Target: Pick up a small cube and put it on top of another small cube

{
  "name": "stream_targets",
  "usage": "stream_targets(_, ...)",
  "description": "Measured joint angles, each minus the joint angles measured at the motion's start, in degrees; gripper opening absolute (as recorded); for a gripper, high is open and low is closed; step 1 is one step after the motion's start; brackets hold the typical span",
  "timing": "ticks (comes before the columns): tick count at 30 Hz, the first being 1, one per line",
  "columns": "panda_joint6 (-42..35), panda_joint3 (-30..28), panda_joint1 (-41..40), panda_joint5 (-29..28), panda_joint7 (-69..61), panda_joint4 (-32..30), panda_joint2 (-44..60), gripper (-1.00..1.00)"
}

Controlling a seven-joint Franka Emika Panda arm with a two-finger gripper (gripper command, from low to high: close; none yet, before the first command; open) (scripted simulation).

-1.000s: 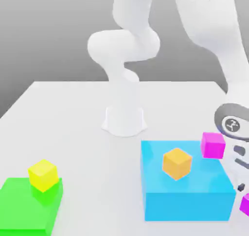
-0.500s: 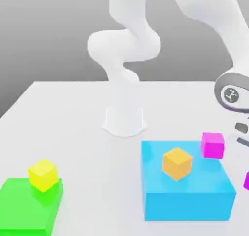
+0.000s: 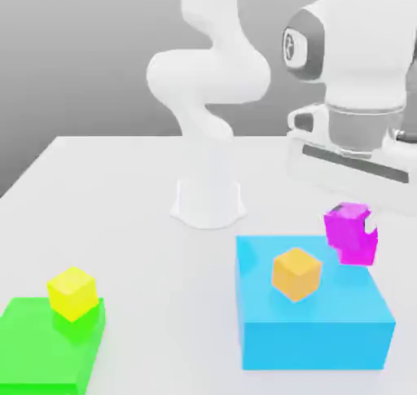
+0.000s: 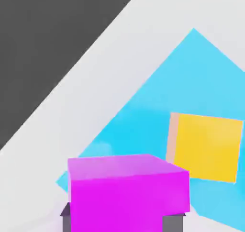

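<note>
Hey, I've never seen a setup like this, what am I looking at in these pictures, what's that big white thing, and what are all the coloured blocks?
These are computer-rendered pictures from a simulation. The big white thing is a robot arm bolted to a white table. At its end is a hand with two fingers. One picture comes from a camera standing off the arm; the other from a camera on the hand itself, looking down.

The hand is holding a small magenta cube just above a second magenta cube on the large blue block. An orange cube sits on the blue block. At the exterior view's left, a yellow cube sits on a green block.
</note>
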Motion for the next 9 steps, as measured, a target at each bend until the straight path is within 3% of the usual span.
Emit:
stream_targets(2, 0.0, -0.4, -0.8, -1.1, -0.4, -2.7, -1.3, -1.00)
stream_targets(6, 7.9, 0.9, -2.1, -3.5, 1.2, -5.7, 4.3, -1.00)
stream_targets(7, 9.9, 1.1, -2.2, -4.0, 1.6, -6.2, 5.9, 1.00)
stream_targets(9, 9.9, 1.1, -2.2, -4.0, 1.6, -6.2, 5.9, 1.00)
